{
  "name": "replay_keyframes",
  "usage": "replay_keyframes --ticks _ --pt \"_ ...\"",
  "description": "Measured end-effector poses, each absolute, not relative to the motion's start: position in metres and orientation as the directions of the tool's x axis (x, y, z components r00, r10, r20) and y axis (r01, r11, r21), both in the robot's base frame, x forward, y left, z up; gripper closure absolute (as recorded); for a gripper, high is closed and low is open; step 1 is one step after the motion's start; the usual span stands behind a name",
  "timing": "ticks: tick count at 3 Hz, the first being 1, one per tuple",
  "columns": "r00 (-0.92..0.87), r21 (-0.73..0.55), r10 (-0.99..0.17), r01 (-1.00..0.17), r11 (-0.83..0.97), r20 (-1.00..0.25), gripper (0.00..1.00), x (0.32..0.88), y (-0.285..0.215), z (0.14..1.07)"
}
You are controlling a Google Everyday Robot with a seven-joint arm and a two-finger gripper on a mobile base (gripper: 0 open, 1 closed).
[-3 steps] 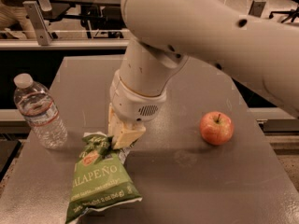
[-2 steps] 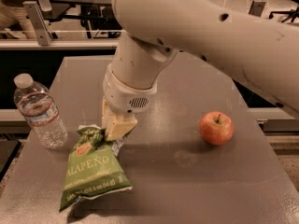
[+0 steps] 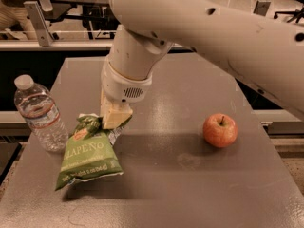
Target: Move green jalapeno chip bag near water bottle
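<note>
Gripper (image 3: 115, 117) sits left of centre in the frame, pointing down at the table, just under the round white wrist housing with its small vent grille. From my seat I see its pale yellowish fingers (image 3: 111, 114) moving apart at the crumpled top edge of the green jalapeno chip bag (image 3: 88, 158), so I read it as opening rather than clamped on the bag. A bit of foil pokes out below and to the right of the fingertips.

The bag hangs down and to the left from the fingertips, tilted, with its lower end towards the bottom left of the frame and a dark shadow beneath it on the table. I cannot tell whether the bottom edge touches the surface. Its pale lettering faces me.

Just to the left of the bag stands the water bottle (image 3: 40, 115), upright at the left edge of the table, white cap on; the bag's upper left corner is near the bottle's lower body.

The grey table (image 3: 190, 189) fills most of the frame. A red-yellow apple (image 3: 220, 130) rests right of centre, well apart from the gripper. The thick white arm (image 3: 213, 30) sweeps across the top, from the upper right down to the wrist.
</note>
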State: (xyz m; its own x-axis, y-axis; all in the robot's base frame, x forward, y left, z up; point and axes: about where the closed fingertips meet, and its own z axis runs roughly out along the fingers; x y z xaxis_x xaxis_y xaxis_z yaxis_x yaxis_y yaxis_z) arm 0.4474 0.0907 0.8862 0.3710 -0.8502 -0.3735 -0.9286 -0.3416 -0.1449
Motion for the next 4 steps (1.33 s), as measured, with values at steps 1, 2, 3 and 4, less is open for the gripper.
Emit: replay_keyframes --ticks 1,2,3,4 --pt "0.346 -0.142 -0.859 -0.938 -0.316 -0.377 0.39 0.4594 0.0945 0.8831" --pt "0.349 -0.143 -0.858 -0.937 -0.319 -0.376 0.15 0.458 0.095 0.8835" --pt "0.351 -0.144 -0.858 -0.936 -0.32 -0.375 0.0 0.4572 0.0956 0.8837" --pt "0.351 -0.144 -0.858 -0.936 -0.32 -0.375 0.0 0.4571 0.0957 0.8837"
